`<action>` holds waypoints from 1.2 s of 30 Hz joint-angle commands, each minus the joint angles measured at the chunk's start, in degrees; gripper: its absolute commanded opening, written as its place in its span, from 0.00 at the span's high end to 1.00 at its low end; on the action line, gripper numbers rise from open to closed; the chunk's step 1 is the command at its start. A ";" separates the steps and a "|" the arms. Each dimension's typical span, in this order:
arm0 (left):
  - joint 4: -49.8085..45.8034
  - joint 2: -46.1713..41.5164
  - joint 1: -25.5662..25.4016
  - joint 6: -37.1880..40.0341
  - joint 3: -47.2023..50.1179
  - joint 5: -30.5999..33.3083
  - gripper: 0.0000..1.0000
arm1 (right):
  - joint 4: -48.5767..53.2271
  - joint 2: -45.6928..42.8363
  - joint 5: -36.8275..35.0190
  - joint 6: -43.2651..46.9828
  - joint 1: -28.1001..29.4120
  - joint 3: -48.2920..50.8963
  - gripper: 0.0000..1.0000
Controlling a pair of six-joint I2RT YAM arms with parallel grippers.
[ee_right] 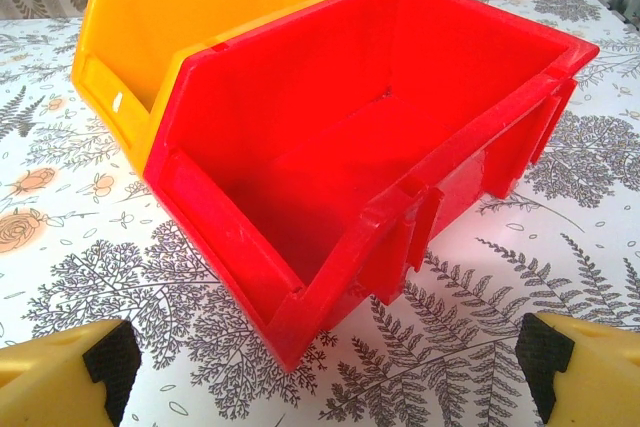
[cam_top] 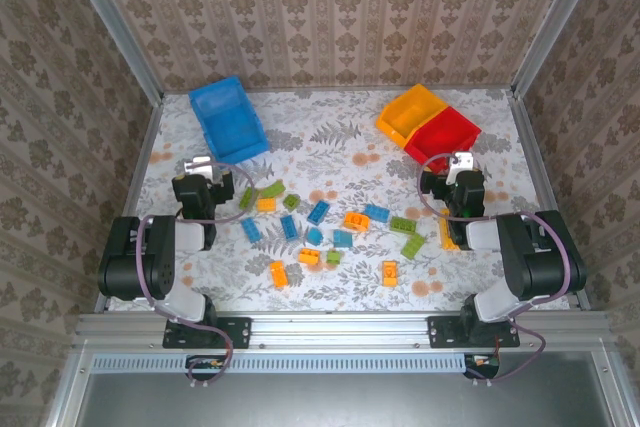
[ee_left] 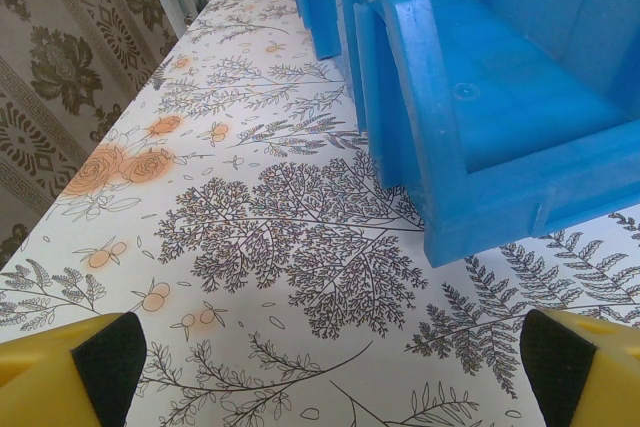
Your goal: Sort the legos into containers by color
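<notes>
Floral tabletop (cam_top: pixel 330 152) bears 2 folded arms (cam_top: pixel 150 257), left tool (cam_top: pixel 199 162) and right tool (cam_top: pixel 461 160) agape.

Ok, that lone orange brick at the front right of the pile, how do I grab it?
Pinch the orange brick across its long sides, coming straight down with the right claw. It lies flat, length running roughly near to far, with bare table all round, so the open claw should fit.

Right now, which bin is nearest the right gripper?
The red bin, right in front of the right gripper. The yellow bin lies beyond it; the blue bin is far to the left.
</notes>
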State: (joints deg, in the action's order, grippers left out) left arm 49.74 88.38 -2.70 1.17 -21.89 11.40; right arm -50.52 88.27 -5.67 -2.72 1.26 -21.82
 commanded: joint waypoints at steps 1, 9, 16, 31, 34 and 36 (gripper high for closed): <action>1.76 -0.24 -0.36 0.17 -0.17 0.47 0.00 | 0.16 -0.48 0.73 0.61 -0.20 -0.94 0.00; 0.27 -3.62 -1.27 0.95 0.22 2.60 0.00 | -1.76 -2.84 1.12 0.92 -0.07 0.88 0.00; -20.15 -24.15 -11.80 -0.57 -5.33 16.47 0.00 | 15.45 -25.17 -8.07 0.85 2.61 -1.91 0.00; -83.09 -29.66 -9.64 -42.37 -40.15 3.20 0.00 | 66.59 -33.17 14.96 -40.03 -1.98 -34.25 0.00; -88.79 -25.63 -4.59 -44.26 -42.39 -2.59 0.00 | 79.38 -29.60 8.52 -37.39 -0.91 -39.24 0.07; -96.06 -20.06 -2.27 -43.73 -46.50 -3.60 0.00 | 86.03 -26.49 5.61 -34.12 -0.57 -42.56 0.08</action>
State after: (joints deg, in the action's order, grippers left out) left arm -30.26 62.30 -7.11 -36.84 -64.60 17.34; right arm 20.53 59.68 1.72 -36.38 0.19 -59.77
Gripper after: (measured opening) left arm 0.999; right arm 0.925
